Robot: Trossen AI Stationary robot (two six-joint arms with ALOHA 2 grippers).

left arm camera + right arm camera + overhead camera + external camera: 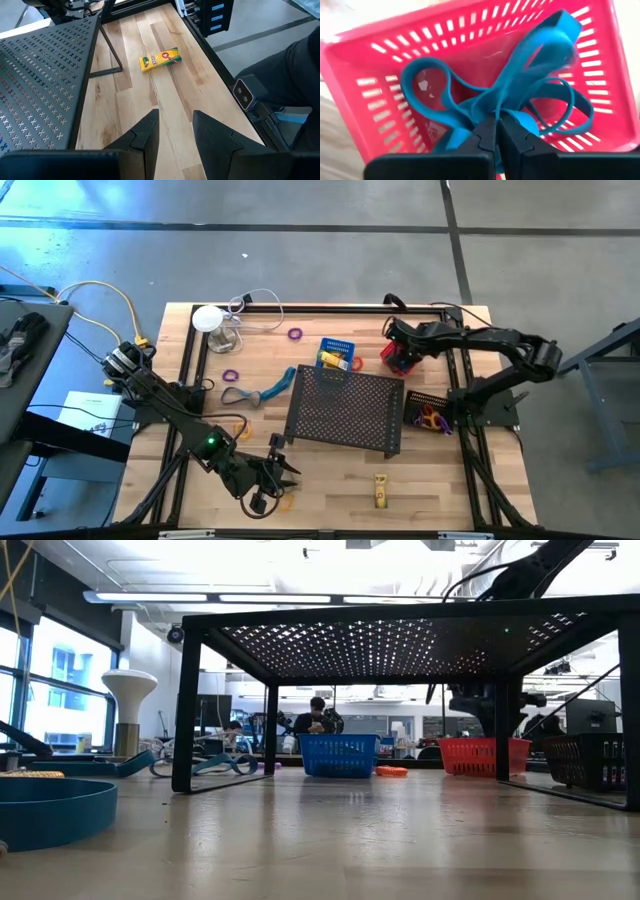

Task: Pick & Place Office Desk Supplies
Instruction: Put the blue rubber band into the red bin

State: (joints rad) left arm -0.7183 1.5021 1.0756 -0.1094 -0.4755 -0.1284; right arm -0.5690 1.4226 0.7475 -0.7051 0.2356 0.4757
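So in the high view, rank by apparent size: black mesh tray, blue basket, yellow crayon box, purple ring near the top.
1. black mesh tray
2. blue basket
3. yellow crayon box
4. purple ring
The crayon box is clearly larger than the ring.

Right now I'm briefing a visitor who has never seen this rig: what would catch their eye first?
Probably the black mesh tray mid-table, standing like a little bridge. Next, the right gripper, shut on blue bands over the red basket at the far right. Last, the open left gripper at the near edge, facing a yellow crayon box.
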